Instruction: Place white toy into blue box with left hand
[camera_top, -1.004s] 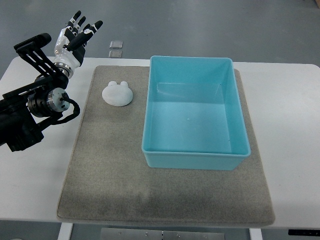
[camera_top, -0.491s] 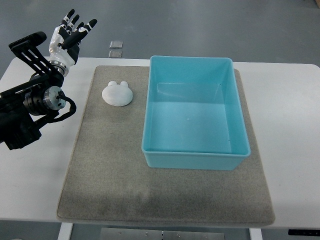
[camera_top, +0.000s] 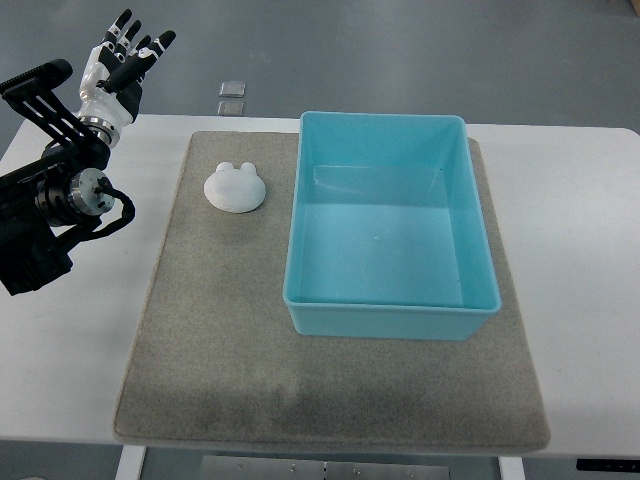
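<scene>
- grey felt-ish mat (camera_top: 230, 340) spread across the white desk (camera_top: 570, 260)
- two little clear square things (camera_top: 231, 96) on the grey floor (camera_top: 400, 50), just past the desk's far edge

The left arm (camera_top: 45, 215) is cut off by the pic's left edge, so its upper links and shoulder don't show, and its dark housing hides part of the white table (camera_top: 590, 230) beneath it. The table itself runs out of frame at bottom, left and right — its near edge shows only partly, w/ a bit of metal frame (camera_top: 320, 467) clipped at the bottom border. Two small clear squares (camera_top: 232, 97) on the floor beyond the table are too small to identify — and the blue box (camera_top: 385, 310) near wall hides a strip of its own floor.
</scene>
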